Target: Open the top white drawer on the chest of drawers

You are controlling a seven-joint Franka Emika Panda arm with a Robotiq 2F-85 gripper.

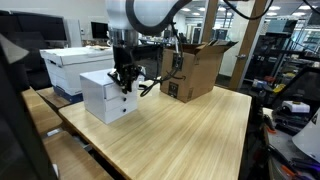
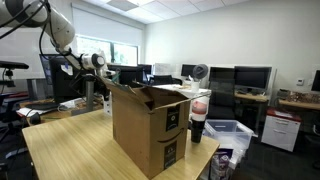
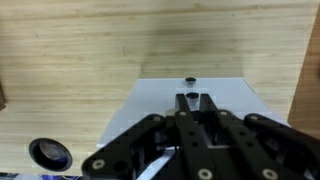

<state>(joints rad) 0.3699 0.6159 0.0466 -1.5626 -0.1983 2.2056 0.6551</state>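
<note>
End effector [image 1: 125, 78] hangs low at the front edge of the chest of drawers [image 1: 98, 95], which sits near a corner of the bench [image 1: 180, 130]. In my wrist view its fingers look pressed almost together, pinching a knob. The top white drawer [image 1: 130, 97] looks closed, its small dark knob [image 3: 189, 80] between the fingertips. I judge this is the grasp: next I'd pull straight out.

The arm [image 1: 150, 14] bends down over the chest [image 1: 100, 100]; the gripper [image 3: 190, 96] hangs at the chest's front, fingers drawn close together.
</note>
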